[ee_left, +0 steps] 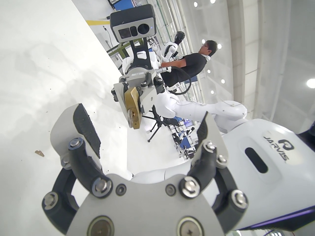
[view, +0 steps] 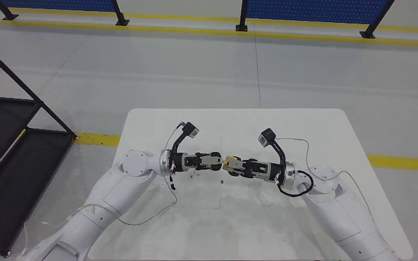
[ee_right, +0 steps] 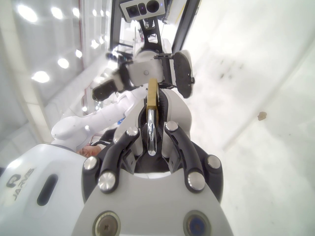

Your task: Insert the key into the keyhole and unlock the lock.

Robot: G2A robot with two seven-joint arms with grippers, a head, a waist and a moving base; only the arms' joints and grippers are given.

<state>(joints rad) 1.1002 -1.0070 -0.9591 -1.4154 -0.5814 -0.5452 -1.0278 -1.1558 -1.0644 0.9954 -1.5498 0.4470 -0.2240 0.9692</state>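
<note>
Left wrist view puts the brass padlock [ee_left: 133,101] end-on: its silver keyhole face [ee_left: 132,117] points straight at the left gripper [ee_left: 143,110], whose fingers are spread wide with nothing between them. The right gripper [ee_right: 155,96] is clenched on the padlock's flat sides, with the shackle [ee_right: 151,133] running back between its fingers toward the palm. It holds the lock in the air over the middle of the white table [view: 313,130], just beside the left gripper's tips. Whether a key already sits in that face is too small to tell. The step in hand looks to be the left gripper's approach to the keyhole end. To do it well, the right arm should hold the lock rigid. The left should come in along the cylinder's axis, pinch squarely, and twist about that axis only, so the body does not slip between the pads
</note>
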